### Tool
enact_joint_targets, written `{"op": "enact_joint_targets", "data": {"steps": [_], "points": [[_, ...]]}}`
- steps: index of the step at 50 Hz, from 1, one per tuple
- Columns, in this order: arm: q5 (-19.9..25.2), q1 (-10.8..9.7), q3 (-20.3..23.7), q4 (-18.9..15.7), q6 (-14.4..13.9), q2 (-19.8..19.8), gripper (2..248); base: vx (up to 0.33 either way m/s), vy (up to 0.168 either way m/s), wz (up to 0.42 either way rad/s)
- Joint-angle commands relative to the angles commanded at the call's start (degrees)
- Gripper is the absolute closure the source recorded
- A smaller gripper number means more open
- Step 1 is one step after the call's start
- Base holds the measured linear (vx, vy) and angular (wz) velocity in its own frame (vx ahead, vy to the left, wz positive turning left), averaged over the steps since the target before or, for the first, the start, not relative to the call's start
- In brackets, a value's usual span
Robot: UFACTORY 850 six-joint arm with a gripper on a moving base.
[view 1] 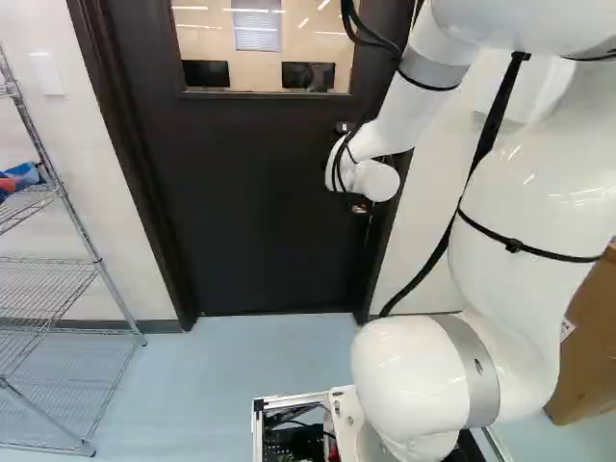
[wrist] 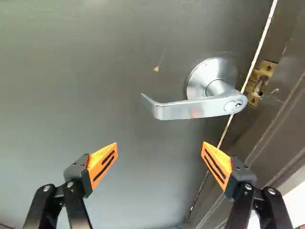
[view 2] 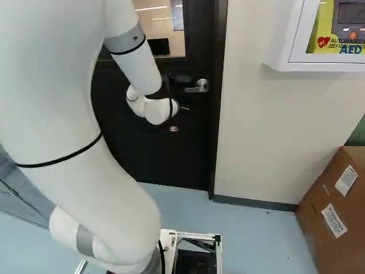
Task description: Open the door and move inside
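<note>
The dark door (view 1: 260, 212) with a window stands in its frame ahead of the arm; whether it is slightly ajar I cannot tell. Its silver lever handle (view 2: 199, 86) shows just beyond my gripper (view 2: 179, 108), which is largely hidden by the white wrist in the right base view. In the wrist view the gripper (wrist: 159, 147) has its orange-padded fingers wide apart, with nothing between them. Ahead of them and apart from them, the lever (wrist: 193, 109) lies across, nearer the finger on the door-frame side. A brass plate (wrist: 261, 82) sits on the frame beside the door's edge.
A wire shelf (view 1: 58, 279) stands left of the door in the left base view. Right of the door, the right base view shows a wall (view 2: 256, 131), a white defibrillator cabinet (view 2: 279, 51) and a cardboard box (view 2: 325, 200). Blue floor (view 1: 260, 351) lies before the door.
</note>
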Motion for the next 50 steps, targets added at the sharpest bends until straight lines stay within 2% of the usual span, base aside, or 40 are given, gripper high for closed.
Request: {"op": "enact_joint_targets", "data": {"steps": [22, 50], "points": [[0.00, 1.27, -6.41, 11.03, 0.00, -5.87, 3, 0.000, 0.000, 0.000], [0.00, 2.90, -14.89, 12.18, 0.00, -13.19, 3, 0.000, 0.000, 0.000]]}}
